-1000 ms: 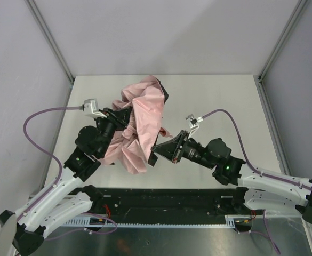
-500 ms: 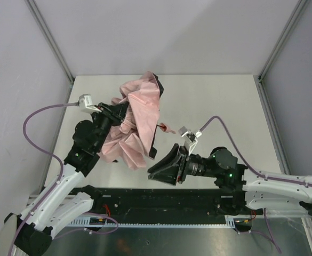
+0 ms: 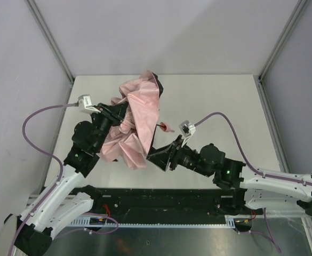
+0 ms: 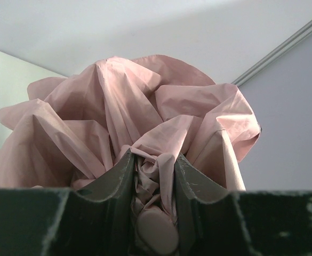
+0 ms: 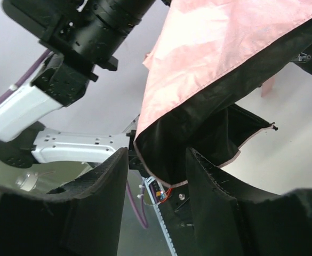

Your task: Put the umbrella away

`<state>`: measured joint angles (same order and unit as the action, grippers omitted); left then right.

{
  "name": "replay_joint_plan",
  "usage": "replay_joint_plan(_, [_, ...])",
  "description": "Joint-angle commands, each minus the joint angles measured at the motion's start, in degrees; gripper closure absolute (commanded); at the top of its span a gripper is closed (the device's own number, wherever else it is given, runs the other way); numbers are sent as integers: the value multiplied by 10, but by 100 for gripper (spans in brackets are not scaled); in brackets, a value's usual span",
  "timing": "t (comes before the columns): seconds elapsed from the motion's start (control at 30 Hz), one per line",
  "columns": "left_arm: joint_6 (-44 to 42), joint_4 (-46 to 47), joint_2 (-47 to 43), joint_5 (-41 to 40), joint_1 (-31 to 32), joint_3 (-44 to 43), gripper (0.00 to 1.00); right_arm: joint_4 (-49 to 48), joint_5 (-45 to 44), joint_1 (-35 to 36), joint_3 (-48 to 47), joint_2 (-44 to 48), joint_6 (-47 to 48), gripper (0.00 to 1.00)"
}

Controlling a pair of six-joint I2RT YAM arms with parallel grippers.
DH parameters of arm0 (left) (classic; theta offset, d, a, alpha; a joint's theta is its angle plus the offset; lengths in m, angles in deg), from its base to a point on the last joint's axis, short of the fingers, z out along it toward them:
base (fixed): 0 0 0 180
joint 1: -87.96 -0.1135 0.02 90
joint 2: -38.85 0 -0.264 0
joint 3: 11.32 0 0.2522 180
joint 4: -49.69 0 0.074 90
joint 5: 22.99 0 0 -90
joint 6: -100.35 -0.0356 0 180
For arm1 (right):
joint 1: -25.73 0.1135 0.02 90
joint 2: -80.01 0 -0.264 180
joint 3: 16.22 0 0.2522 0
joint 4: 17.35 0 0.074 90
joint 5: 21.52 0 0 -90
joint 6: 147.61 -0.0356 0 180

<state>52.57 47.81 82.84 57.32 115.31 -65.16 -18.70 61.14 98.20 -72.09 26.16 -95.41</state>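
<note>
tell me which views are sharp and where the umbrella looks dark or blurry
Top external: even, soft light, the umbrella crisp, no glare. Left wrist: pink folds sharp, but the left hand, close to the lens, is soft-edged. Right wrist: the fabric's dark underside shows little detail, and the right hand is blurred in the foreground.

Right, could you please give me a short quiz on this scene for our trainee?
1. What is holding the umbrella? A left arm, B right arm, C nothing.
2. True or false: the right gripper is open.
3. Fill in: the umbrella's inner side is ____.
Key: 1 A, the left gripper is clamped on it; 2 true; 3 black.
</note>
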Motion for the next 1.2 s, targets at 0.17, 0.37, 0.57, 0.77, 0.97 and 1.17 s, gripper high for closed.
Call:
replay_joint_plan(0.17, [-18, 52, 20, -27, -2, -11, 100, -21, -112, -3, -72, -78, 50, 37])
replay_joint_plan(0.37, [-46, 53, 58, -56, -1, -40, 100, 35, -128, -52, -140, -148, 57, 40])
replay_joint_plan(0.57, [-83, 67, 119, -70, -8, -104, 100, 75, -105, -98, -161, -141, 73, 86])
replay_joint_plan(0.77, [-13, 141, 218, 41, -37, -190, 100, -30, 167, -218, -149, -129, 15, 90])
replay_joint_plan(0.97, [73, 248, 341, 192, -59, -281, 100, -211, 321, -292, -146, -174, -72, 94])
replay_joint_plan(1.17, [157, 342, 412, 304, -75, -302, 100, -295, 335, -292, -146, -223, -109, 70])
